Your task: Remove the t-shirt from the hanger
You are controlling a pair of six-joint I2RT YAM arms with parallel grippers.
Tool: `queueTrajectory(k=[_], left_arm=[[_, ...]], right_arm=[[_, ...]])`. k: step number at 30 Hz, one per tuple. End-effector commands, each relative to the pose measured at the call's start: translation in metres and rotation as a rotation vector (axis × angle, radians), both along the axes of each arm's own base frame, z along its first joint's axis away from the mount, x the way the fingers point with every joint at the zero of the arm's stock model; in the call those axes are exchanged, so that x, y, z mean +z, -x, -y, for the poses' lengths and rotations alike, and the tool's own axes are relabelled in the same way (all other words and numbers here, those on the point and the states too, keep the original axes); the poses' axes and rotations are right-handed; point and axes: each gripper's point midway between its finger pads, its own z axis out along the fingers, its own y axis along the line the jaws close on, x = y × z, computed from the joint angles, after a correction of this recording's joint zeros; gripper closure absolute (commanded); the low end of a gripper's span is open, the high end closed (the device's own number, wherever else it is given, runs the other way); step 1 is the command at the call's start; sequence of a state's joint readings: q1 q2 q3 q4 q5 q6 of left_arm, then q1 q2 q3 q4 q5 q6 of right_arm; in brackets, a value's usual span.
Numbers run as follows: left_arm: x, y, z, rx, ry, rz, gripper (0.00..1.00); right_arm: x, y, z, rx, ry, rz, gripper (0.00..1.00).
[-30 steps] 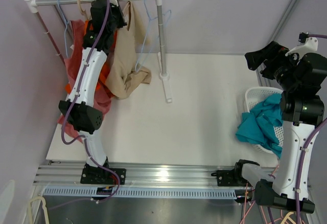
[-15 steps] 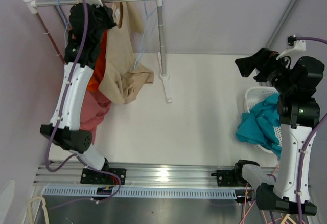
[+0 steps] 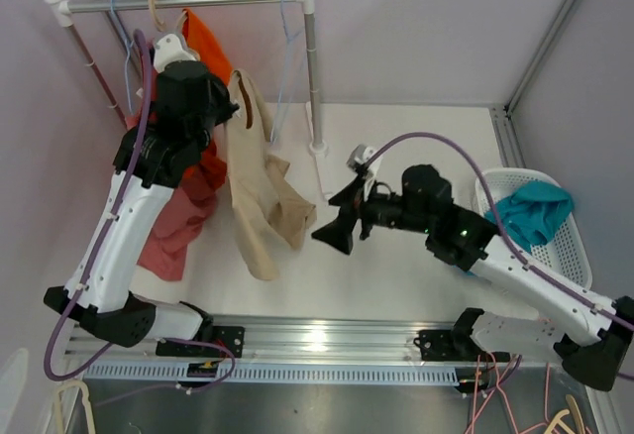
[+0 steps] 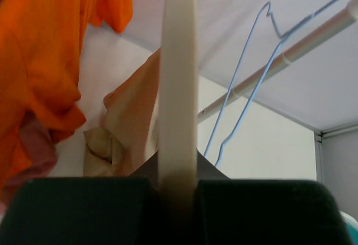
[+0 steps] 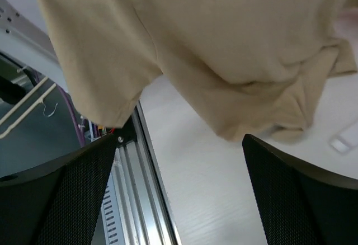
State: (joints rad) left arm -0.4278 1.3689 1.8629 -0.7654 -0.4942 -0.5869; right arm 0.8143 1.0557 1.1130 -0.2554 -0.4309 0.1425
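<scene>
Hanging from hanger (image 4: 177, 77), beige t-shirt (image 3: 260, 206) is stretched lengthwise down toward table (image 3: 416, 137), hem just left of right tool (image 3: 332, 238), which is spread, empty. Hanger is clamped in left tool (image 3: 226, 109). Right tool is judged nearer hem.

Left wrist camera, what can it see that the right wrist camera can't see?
Only the left wrist view shows the cream hanger pinched in the left gripper, the orange shirt, a blue wire hanger and the rack's bar. Only the right wrist view shows the metal rail at the table's edge, framed by the open right gripper. Both show the beige t-shirt and the white table.
</scene>
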Motion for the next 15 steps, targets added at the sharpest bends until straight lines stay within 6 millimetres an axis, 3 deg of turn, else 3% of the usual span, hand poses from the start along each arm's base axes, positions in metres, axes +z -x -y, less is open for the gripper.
queueTrajectory(k=[1,2,3,9,12,15], left_arm=[[-0.002,0.032,-0.015,0.125,0.071,-0.013,0.99],[-0.006,0.034,-0.013,0.118,0.07,-0.027,0.99],[-0.01,0.035,-0.012,0.113,0.072,-0.043,0.99],[-0.047,0.041,-0.008,0.119,0.044,-0.132,0.99],[-0.056,0.039,-0.01,0.131,0.038,-0.134,0.99],[-0.06,0.037,-0.008,0.127,0.031,-0.142,0.99]], right_arm=[[0.053,0.015,-0.035,0.002,-0.19,0.24,0.01],[0.043,0.018,-0.046,0.004,-0.184,0.242,0.0],[0.049,0.034,-0.059,0.034,-0.219,0.257,0.01],[0.036,0.042,-0.11,0.025,-0.207,0.267,0.0],[0.038,0.052,-0.128,0.078,-0.218,0.253,0.01],[0.022,0.052,-0.145,0.071,-0.17,0.221,0.01]])
